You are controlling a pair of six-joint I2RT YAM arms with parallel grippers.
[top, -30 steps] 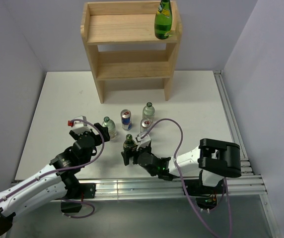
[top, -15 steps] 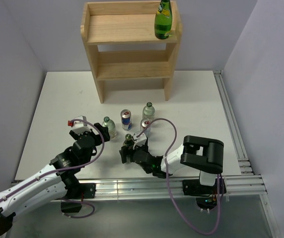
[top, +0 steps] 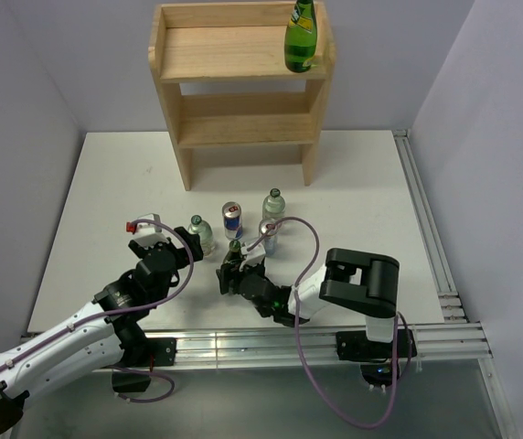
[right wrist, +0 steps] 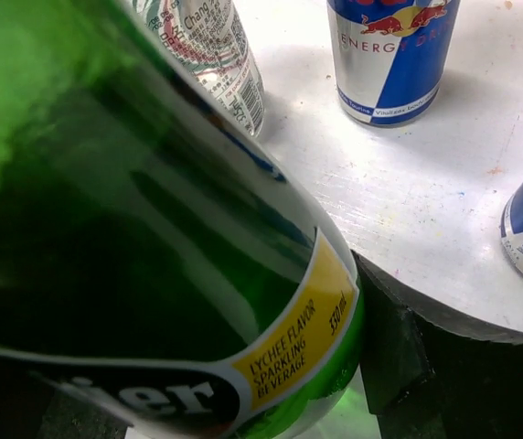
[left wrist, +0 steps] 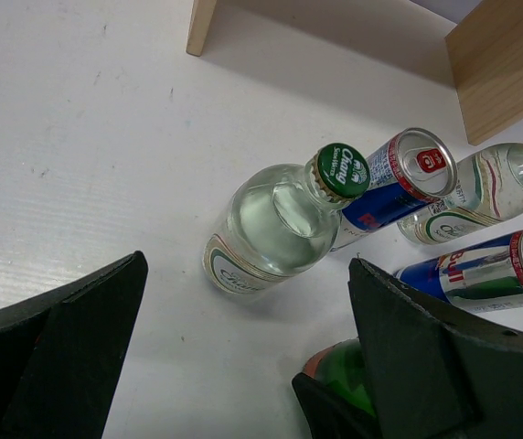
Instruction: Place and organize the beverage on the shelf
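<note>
standing on a white tabletop [top: 106, 183] between pale grey walls [top: 24, 91], the light wooden three-tier shelf [top: 243, 91] carries one tall green glass bottle [top: 301, 37] up top. the right gripper [top: 234, 274] pinches a lychee-label green bottle [right wrist: 133, 229]; the left gripper [left wrist: 248, 274] gapes wide near a clear green-capped bottle [left wrist: 271, 219].

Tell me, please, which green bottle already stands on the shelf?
The green bottle atop the shelf, at its right end; the second green bottle is held in the right gripper.
</note>
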